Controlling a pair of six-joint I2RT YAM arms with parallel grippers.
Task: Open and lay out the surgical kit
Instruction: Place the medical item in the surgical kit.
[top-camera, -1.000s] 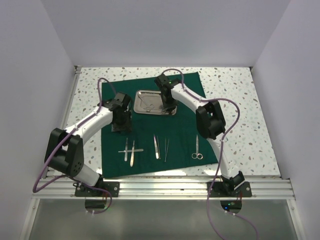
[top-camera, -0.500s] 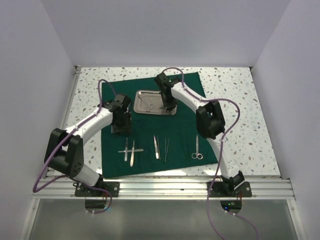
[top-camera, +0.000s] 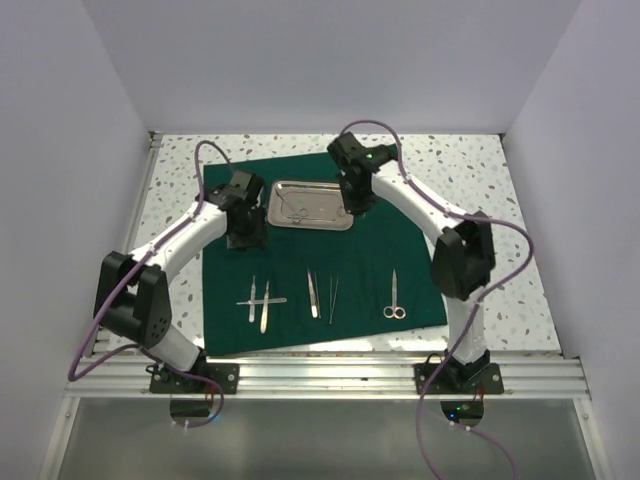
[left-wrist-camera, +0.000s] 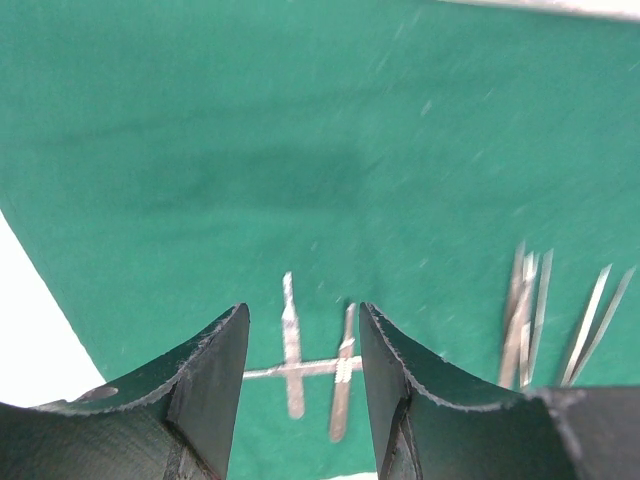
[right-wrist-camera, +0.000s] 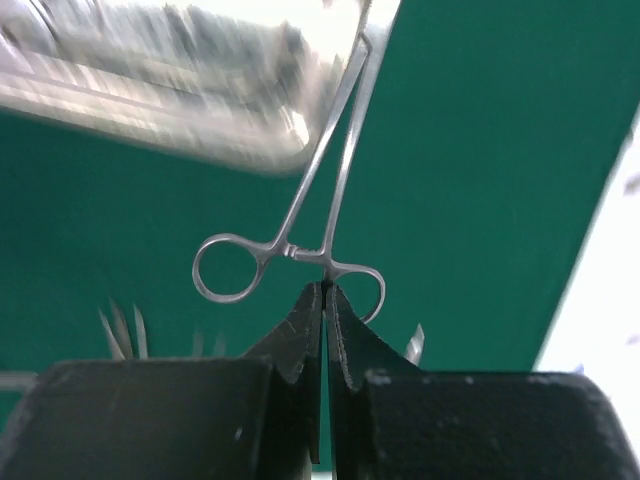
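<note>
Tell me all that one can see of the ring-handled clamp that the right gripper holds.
The clamp is slim and shiny, of silver metal like steel. It has two finger rings and two long thin shanks lying close together. The right gripper is shut on it between the rings, where they join. The shanks point away from the gripper, over the green cloth, past the corner of the steel tray. Its tips leave the picture, so what they touch cannot be told.
</note>
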